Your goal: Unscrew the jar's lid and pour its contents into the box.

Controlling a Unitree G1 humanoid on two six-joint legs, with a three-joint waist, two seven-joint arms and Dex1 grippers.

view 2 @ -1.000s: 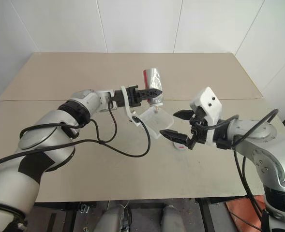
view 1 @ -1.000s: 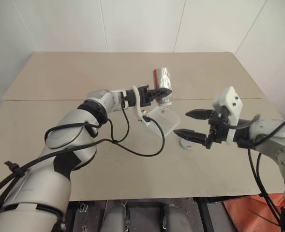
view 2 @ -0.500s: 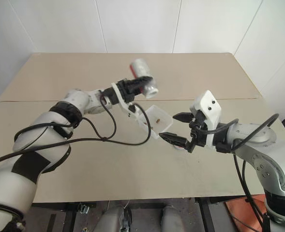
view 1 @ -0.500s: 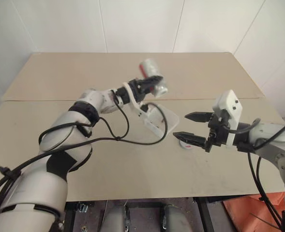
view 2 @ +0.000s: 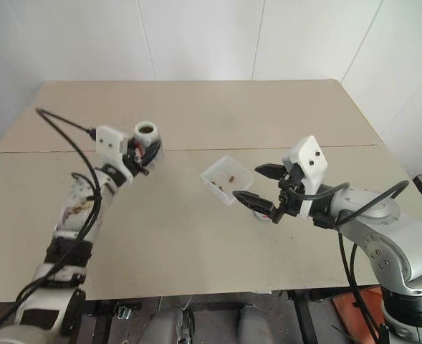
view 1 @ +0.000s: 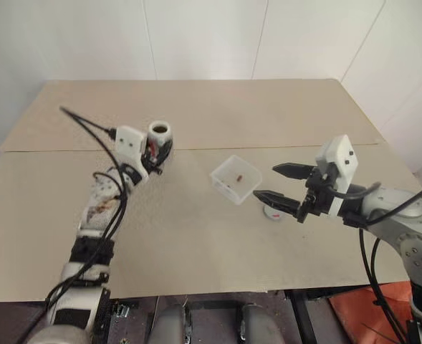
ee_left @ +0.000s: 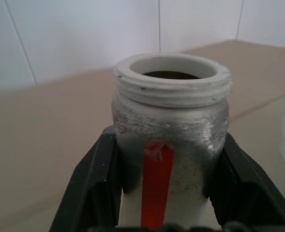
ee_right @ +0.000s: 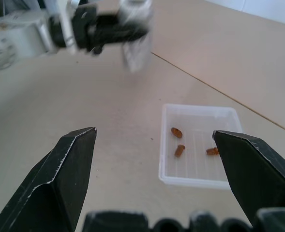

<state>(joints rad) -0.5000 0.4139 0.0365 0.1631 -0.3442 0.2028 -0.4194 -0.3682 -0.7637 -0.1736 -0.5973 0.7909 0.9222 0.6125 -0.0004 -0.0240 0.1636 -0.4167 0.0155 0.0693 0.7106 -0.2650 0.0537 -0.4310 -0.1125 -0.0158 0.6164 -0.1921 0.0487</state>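
- Your left gripper (ee_left: 157, 212) was clamped on the jar (view 1: 158, 137), fingers on either side of its body, red mark facing the wrist camera.
- The jar stood upright with its mouth open and no lid on it, held over the table (view 1: 196, 236) well to the left of the box (view 1: 236, 179).
- The contents (ee_right: 180, 150), three small reddish-brown pieces, lay inside the box.
- The lid (view 1: 274, 213) lay flat on the table just right of the box, under your right gripper (view 1: 284, 183), whose fingers were spread wide and held nothing.
- Judgement: unscrewing and pouring looked done; the step in hand was putting the emptied jar away.
- Next move, as I read it: lower the jar onto bare table and only then release.
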